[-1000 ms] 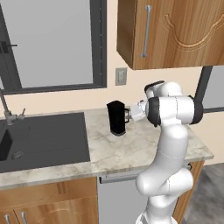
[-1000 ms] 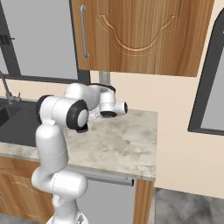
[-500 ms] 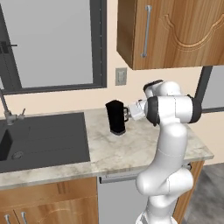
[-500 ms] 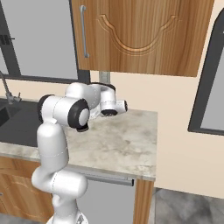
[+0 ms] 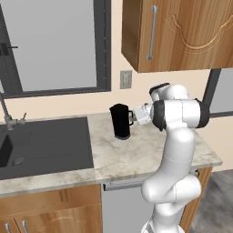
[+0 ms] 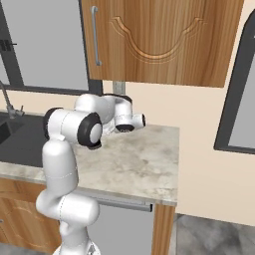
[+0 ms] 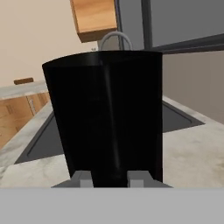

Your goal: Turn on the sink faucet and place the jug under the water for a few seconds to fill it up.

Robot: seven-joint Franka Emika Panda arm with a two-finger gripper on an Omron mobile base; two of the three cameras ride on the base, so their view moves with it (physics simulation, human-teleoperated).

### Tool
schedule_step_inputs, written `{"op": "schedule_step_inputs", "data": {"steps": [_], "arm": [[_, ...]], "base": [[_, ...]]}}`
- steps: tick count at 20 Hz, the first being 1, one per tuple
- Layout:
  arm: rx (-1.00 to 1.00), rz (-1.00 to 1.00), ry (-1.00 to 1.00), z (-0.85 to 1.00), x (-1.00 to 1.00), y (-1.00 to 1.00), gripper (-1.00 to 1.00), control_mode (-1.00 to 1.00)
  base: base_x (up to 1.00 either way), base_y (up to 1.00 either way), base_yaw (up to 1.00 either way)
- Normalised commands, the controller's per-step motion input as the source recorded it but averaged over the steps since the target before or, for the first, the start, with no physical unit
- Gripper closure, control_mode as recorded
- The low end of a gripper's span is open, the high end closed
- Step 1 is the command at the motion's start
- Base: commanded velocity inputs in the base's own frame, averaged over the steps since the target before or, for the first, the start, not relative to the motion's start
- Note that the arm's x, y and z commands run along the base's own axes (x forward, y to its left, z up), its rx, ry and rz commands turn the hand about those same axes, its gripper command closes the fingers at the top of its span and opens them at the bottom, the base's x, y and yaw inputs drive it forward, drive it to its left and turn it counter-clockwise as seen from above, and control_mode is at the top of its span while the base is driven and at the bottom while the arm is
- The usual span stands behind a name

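As we compare this moment with a second ago, the one clear change is at the gripper (image 5: 132,116): its jaws stood wide beside the jug (image 5: 121,121) then, and now they have drawn in close around the jug's side handle. In the hand view the jug (image 7: 106,118) sits right up against the two finger tips (image 7: 83,178), which stand narrowly apart with the dark handle between them. We judge the jaws to be nearly closed and gripping the handle, though the contact itself is too dark to make out for certain. That would mean the grasp is made and lifting can follow.

The jug has moved only slightly. It stands upright on the counter (image 5: 136,157), its long axis vertical, open mouth upward, handle turned away from the sink (image 5: 43,145) toward the arm. It is just to the right of the sink's edge, close to the back wall.

Beyond the jug, the faucet (image 5: 8,116) rises at the far left rim of the sink, well apart from the jug. No stream shows below its spout, so we judge it is not yet turned on. Above the jug hangs a wooden cabinet (image 5: 182,34), and a wall outlet (image 5: 125,79) sits just above the jug.
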Motion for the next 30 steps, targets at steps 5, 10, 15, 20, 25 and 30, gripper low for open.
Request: {"op": "schedule_step_inputs", "data": {"steps": [5,10,15,20,25,30], "arm": [[0.0,0.0,-0.07,0.06,-0.18,0.0,1.0,-1.0],[0.0,0.0,-0.18,0.22,-0.51,0.0,1.0,-1.0],[0.02,0.0,-0.07,0.33,-0.58,0.01,1.0,-1.0],[0.05,0.0,0.08,0.45,-0.15,0.08,1.0,-1.0],[0.07,0.0,0.11,0.58,-0.14,0.04,1.0,-1.0],[0.07,0.0,0.07,0.4,-0.42,0.0,1.0,-1.0]], "base": [[0.0,0.0,0.0],[0.0,0.0,0.0],[0.0,0.0,0.0],[0.0,0.0,0.0],[0.0,0.0,0.0],[0.0,0.0,0.0]]}}
